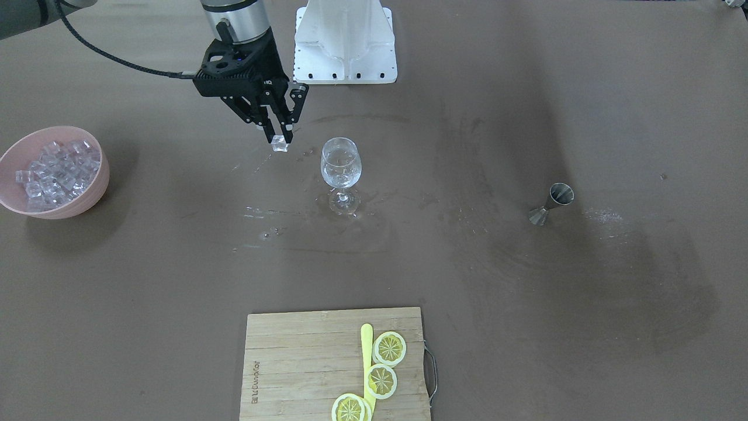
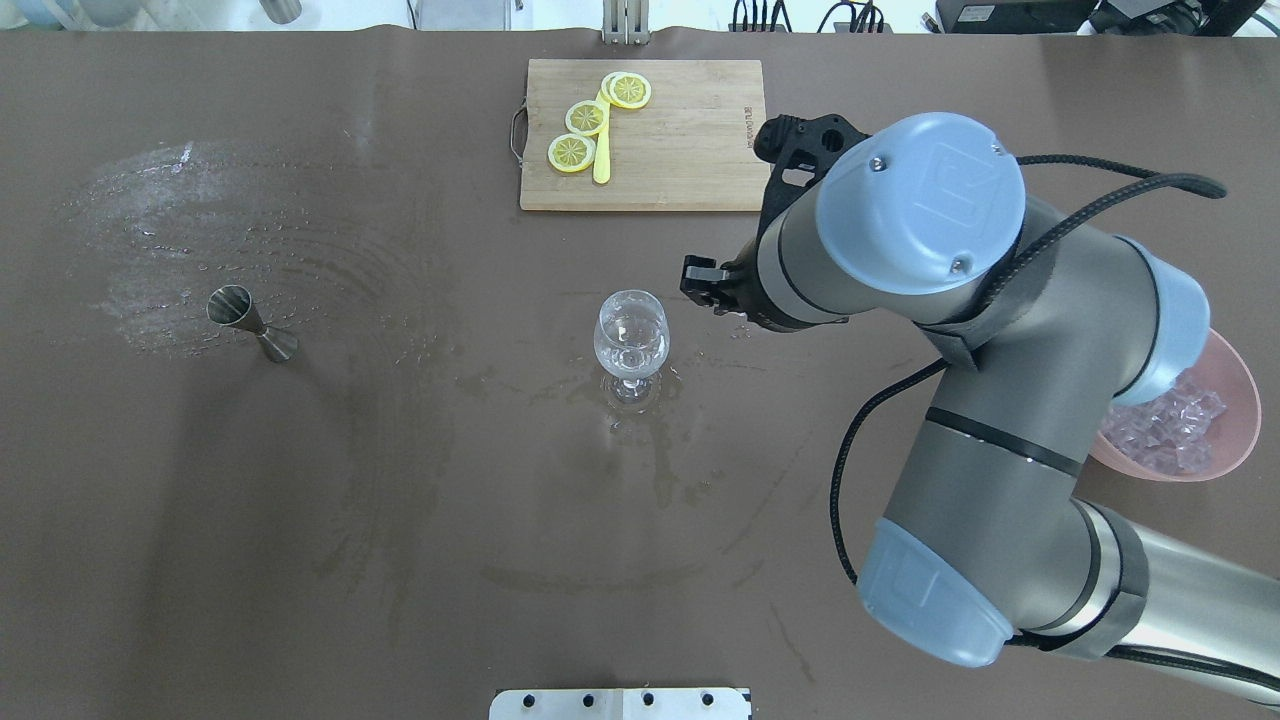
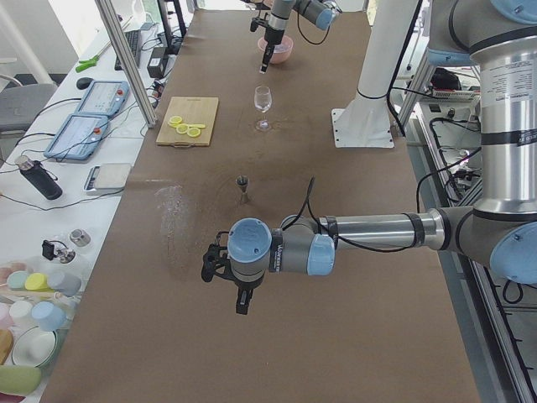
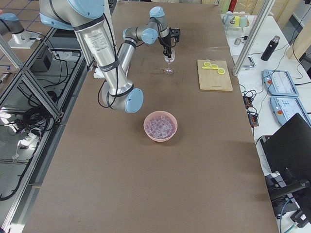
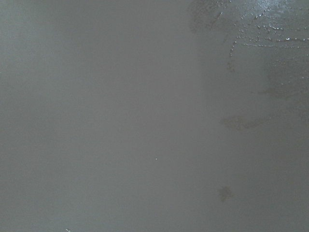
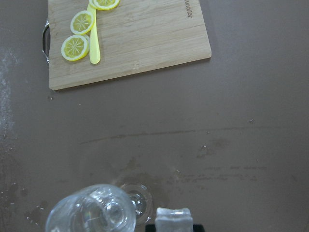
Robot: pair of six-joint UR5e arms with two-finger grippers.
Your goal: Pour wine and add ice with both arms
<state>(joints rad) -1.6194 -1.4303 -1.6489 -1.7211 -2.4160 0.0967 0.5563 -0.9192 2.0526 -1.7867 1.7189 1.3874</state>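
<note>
My right gripper [image 1: 279, 137] is shut on one clear ice cube [image 1: 280, 144] and holds it above the table, close beside the wine glass [image 1: 340, 169] and near its rim height. The glass stands upright with clear liquid in its bowl. In the right wrist view the ice cube [image 6: 174, 220] sits just right of the glass [image 6: 91, 215]. A pink bowl [image 1: 99, 181] heaped with ice [image 1: 55, 169] stands on the table on my right side. My left gripper [image 3: 242, 302] shows only in the exterior left view, well above bare table; I cannot tell whether it is open.
A steel jigger [image 1: 552, 203] stands on my left side amid wet streaks. A wooden cutting board [image 1: 304, 362] with lemon slices [image 1: 383, 365] and a yellow knife lies at the far edge. The white pedestal [image 1: 345, 41] is behind the glass.
</note>
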